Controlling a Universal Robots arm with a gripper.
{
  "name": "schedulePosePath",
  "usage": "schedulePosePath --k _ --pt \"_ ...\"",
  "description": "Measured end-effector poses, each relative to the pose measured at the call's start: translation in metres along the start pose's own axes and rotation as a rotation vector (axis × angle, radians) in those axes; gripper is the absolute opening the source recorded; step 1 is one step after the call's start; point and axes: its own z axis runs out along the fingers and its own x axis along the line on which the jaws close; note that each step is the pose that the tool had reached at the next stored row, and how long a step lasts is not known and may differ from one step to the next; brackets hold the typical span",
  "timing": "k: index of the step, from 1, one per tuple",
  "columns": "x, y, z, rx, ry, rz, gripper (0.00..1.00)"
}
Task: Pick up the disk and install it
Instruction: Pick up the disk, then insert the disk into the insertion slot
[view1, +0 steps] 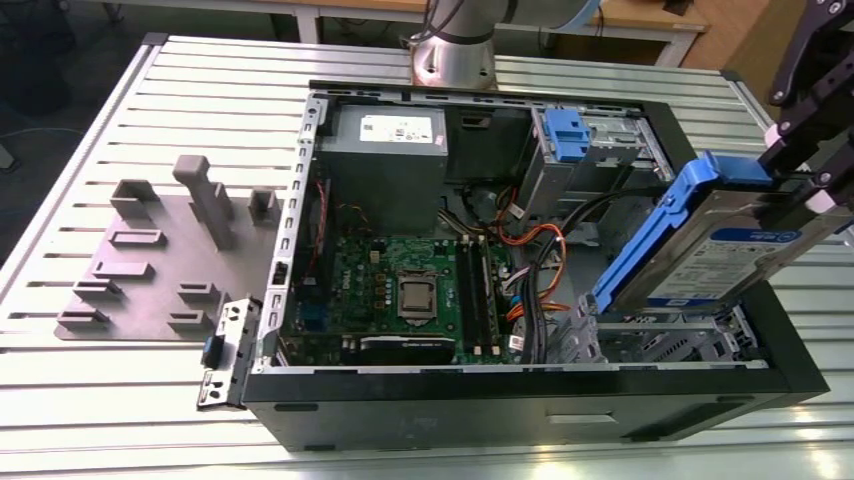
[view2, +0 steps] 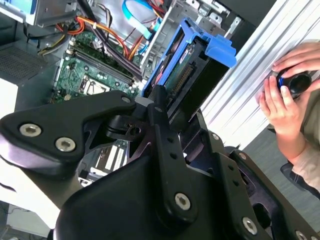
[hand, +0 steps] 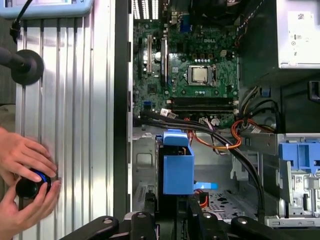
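Exterior view looks down from above, wrist views close (all share motherboard (view1: 407, 290) (view2: 80, 70) (hand: 195, 50))

The disk (view1: 683, 252) carries a white-and-blue label (view1: 747, 256) on its silver face in the exterior view. Dark print stands on the white part and pale lettering on the blue band, all too small to make out. The grey power supply box (view1: 387, 172) bears a white sticker (view1: 396, 128) with fine lines of print and small marks, which cannot be made out either. In the first wrist view the sticker (hand: 301, 30) shows small blocks of print. There the motherboard (hand: 175, 55) has a short word in white letters near the processor socket (hand: 201, 75).
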Motion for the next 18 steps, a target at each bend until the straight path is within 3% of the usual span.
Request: schedulePosePath --k 4,11,14,18 --pt "-0.0010 -0.0067 0.0027 -0.0001 0.0000 0.000 0.35" --pt "-0.0012 -0.0073 0.0062 -0.0001 -0.0001 0.000 0.35" --pt "-0.0012 -0.0076 0.0106 0.0000 0.0001 0.000 0.35" --pt "-0.0060 -0.0076 0.0128 0.0000 0.0000 0.000 0.35"
